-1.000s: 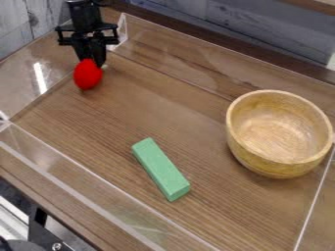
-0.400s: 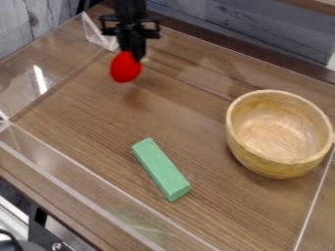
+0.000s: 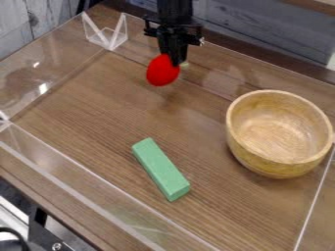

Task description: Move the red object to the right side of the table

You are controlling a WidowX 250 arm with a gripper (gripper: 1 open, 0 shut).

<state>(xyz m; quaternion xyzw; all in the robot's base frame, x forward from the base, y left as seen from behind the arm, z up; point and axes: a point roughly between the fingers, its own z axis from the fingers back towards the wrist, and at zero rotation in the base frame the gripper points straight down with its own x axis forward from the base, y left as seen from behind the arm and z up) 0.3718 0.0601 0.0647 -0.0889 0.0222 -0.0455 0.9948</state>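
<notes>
The red object (image 3: 161, 71) is a small rounded thing hanging just above the table (image 3: 92, 108) at the upper middle of the camera view. My gripper (image 3: 171, 57) points down from above and is shut on the top of the red object, whose green tip peeks out beside the black fingers. The red object sits left of the wooden bowl and above the green block in the picture.
A wooden bowl (image 3: 279, 132) stands at the right. A green rectangular block (image 3: 160, 168) lies at the lower middle. Low clear acrylic walls (image 3: 39, 86) run round the table's edges, with a clear bracket (image 3: 105, 32) at the far left corner.
The gripper has carried the red object from the far left corner rightward to the upper middle, lifted slightly off the wood. Bowl and green block have not moved.
</notes>
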